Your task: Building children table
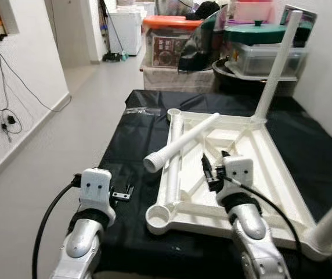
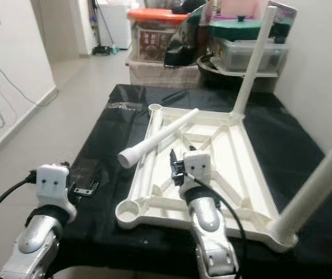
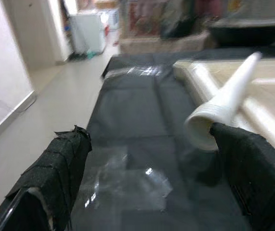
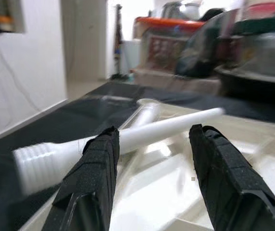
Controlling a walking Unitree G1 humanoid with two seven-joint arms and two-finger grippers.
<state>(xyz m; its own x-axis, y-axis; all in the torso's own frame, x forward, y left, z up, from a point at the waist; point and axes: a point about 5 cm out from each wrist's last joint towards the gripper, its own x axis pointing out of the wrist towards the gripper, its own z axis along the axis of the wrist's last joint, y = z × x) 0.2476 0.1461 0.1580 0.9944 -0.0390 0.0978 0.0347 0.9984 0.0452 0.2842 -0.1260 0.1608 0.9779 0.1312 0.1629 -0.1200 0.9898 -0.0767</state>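
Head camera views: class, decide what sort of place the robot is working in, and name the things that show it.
Probably a home hallway or storage corner. Lidded plastic storage boxes are stacked at the back, a white appliance stands down the tiled corridor, and an upturned white children's table lies on a black-covered surface.

Glossy white plastic tabletop point(image 1: 270, 168) and loose leg point(image 1: 180, 142); slightly shiny black cloth point(image 1: 137, 133)

Silver arms, white boxy wrist housings, black cables; left gripper point(image 3: 147, 192), right gripper point(image 4: 156, 183): black textured fingers.
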